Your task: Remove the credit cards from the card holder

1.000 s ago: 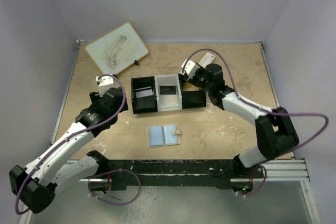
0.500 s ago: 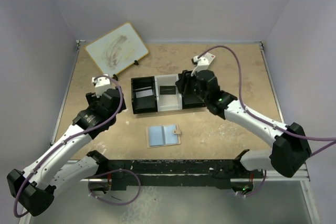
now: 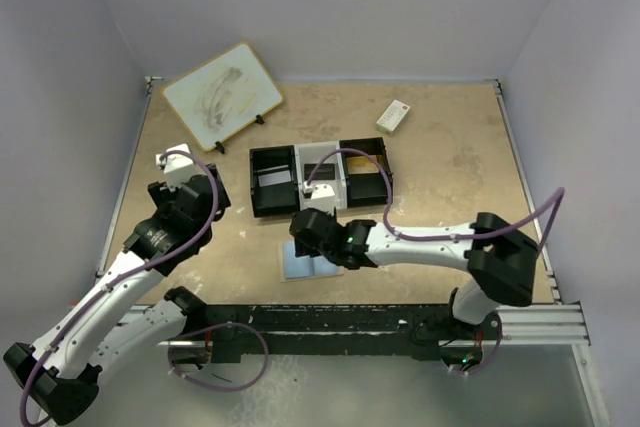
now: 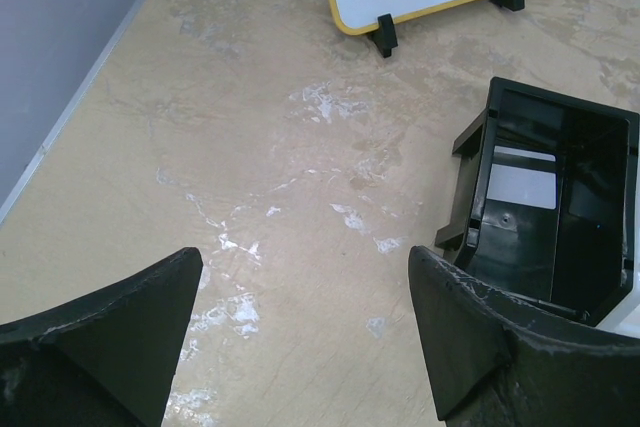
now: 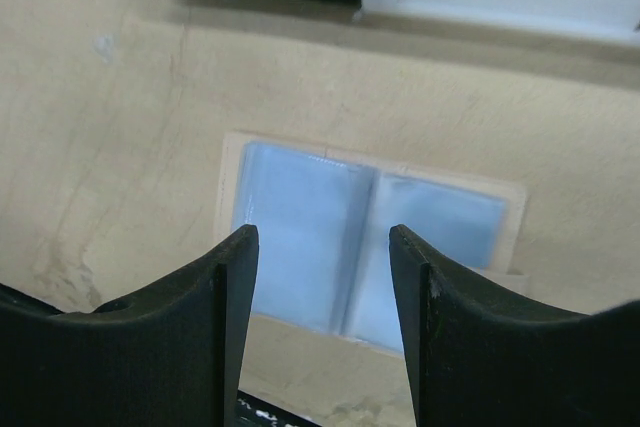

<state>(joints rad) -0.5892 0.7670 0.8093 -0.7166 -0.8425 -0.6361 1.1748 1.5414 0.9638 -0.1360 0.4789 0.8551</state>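
The card holder lies open flat on the table, tan at the rim and pale blue inside. No credit cards stand out from its blue pockets. My right gripper hovers open just above it, one finger to each side of the fold, with nothing between them. From above, the right gripper hides part of the card holder. My left gripper is open and empty over bare table left of the tray; seen from above, the left gripper is well apart from the holder.
The three-compartment tray stands behind the holder; a pale card lies in its left black compartment. A whiteboard on feet stands at the back left. A small white box with a red mark lies at the back right.
My right arm swung from the tray's right end forward and down over the card holder, its jaws widening. The left arm barely moved, staying to the left of the tray.
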